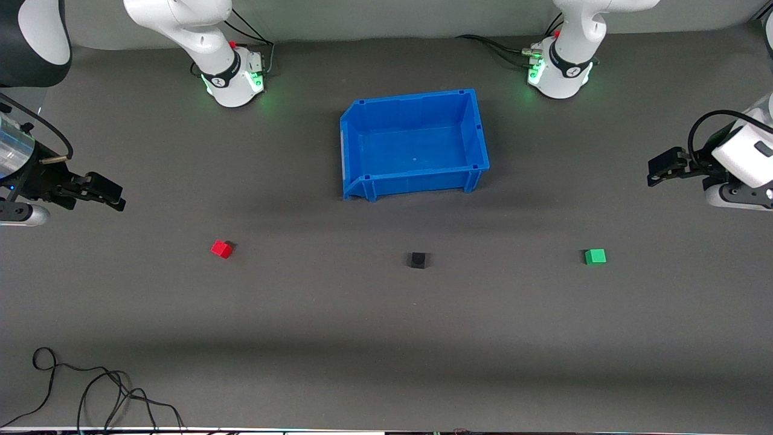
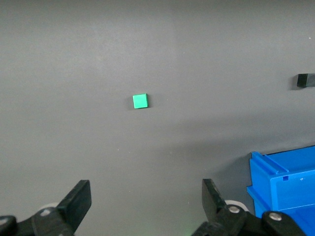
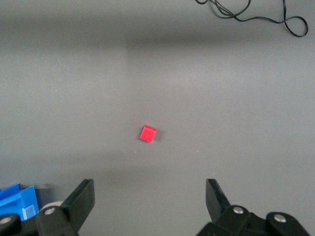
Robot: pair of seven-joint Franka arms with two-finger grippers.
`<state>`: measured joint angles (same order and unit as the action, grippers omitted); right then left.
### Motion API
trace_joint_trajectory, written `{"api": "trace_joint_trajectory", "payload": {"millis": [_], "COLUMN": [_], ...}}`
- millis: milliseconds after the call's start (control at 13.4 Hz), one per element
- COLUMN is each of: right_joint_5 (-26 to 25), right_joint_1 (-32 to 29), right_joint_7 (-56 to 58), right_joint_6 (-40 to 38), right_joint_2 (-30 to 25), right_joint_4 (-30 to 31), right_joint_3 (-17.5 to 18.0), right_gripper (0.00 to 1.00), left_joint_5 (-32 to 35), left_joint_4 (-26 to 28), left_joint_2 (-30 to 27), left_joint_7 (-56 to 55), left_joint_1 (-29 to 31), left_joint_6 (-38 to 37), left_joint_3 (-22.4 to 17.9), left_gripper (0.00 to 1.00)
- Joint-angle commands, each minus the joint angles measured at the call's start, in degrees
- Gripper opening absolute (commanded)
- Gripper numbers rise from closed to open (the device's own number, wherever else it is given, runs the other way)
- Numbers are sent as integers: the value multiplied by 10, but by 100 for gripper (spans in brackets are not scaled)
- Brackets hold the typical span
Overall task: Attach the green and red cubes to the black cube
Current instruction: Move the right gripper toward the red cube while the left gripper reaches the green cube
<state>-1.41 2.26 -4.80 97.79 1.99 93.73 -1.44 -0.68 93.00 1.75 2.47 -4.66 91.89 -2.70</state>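
Nothing attached: red cube (image 1: 221, 249), black cube (image 1: 418, 260) between, green cube (image 1: 595, 257) lie well apart on tabletop (image 1: 386, 314) (one row). Left gripper (image 2: 143, 201) and right gripper (image 3: 149, 199) hover, jaws apart, empty

Both arms are glossy white with black joint bands, green-lit bases and black cables. Each black gripper, left gripper (image 1: 655, 172) and right gripper (image 1: 118, 196), shows silver screws.
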Motion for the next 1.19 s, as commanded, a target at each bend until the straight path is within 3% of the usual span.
{"api": "trace_joint_trajectory", "payload": {"millis": [0, 522, 896, 1119], "right_joint_5": [-10, 12, 21, 47], "right_joint_1": [2, 2, 2, 1], "right_joint_7": [-13, -16, -17, -39], "right_joint_6": [-15, -7, 112, 179], "right_joint_2": [1, 16, 26, 50], "right_joint_4": [-7, 16, 106, 146], "right_joint_3": [1, -1, -1, -2], "right_gripper": [100, 100, 100, 100], "left_joint_5": [3, -27, -97, -164], "left_joint_4": [-26, -33, -33, -22], "left_joint_2": [16, 31, 54, 90], "left_joint_7": [-102, -476, -744, -787], "left_joint_1": [-4, 37, 73, 103], "left_joint_6": [-13, 3, 33, 33], "left_joint_3": [-5, -6, -6, -6], "left_gripper": [100, 100, 100, 100]}}
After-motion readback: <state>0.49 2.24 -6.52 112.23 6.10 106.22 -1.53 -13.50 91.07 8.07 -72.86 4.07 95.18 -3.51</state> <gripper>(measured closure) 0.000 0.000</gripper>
